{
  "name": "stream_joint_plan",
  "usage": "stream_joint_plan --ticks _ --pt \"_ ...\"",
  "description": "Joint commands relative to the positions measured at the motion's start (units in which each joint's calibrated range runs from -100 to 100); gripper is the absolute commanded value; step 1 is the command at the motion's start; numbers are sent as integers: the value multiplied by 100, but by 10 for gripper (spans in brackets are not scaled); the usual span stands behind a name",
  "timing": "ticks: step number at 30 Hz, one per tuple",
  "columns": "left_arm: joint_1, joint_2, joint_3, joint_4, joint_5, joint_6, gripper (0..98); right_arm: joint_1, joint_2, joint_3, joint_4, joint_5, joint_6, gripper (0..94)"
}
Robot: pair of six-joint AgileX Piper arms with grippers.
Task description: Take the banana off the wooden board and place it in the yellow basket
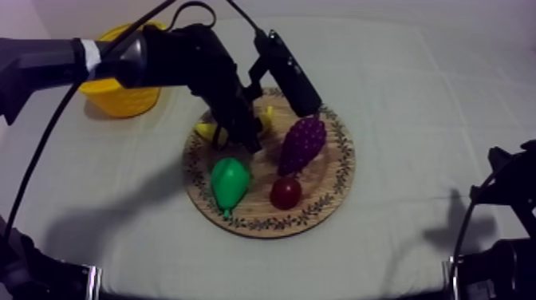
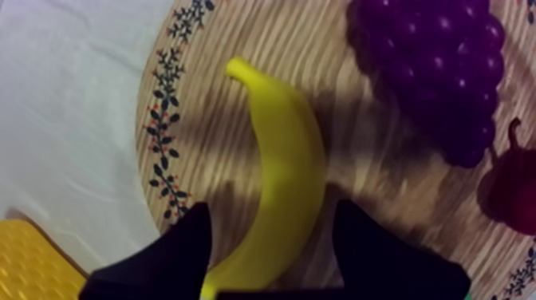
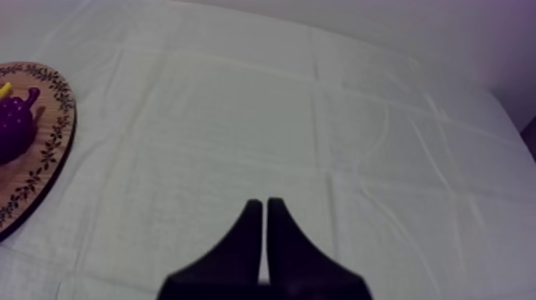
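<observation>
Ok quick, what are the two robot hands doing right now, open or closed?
Left gripper: jaws open, straddling the banana on the wooden board.
Right gripper: jaws shut, holding nothing.

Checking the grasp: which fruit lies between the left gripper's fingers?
The banana: the open left gripper straddles it; pear, grapes and small red fruit lie aside.

No words, numbers, labels or brand marks can be read anywhere; the wooden board (image 1: 341,167) has only a leafy rim pattern.
</observation>
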Motion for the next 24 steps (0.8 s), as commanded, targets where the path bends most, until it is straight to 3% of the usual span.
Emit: stream_joint_plan --ticks 1,8,14,24 --pt "-7 23 0 -5 71 25 567 -1 -2 2 1 0 0 3" --pt "28 154 -4 -23 252 148 517 -1 -2 2 1 0 0 3" --pt "141 289 2 -225 266 403 393 -1 -2 2 1 0 0 3" --pt "163 398 9 -358 256 667 275 -1 -2 2 1 0 0 3"
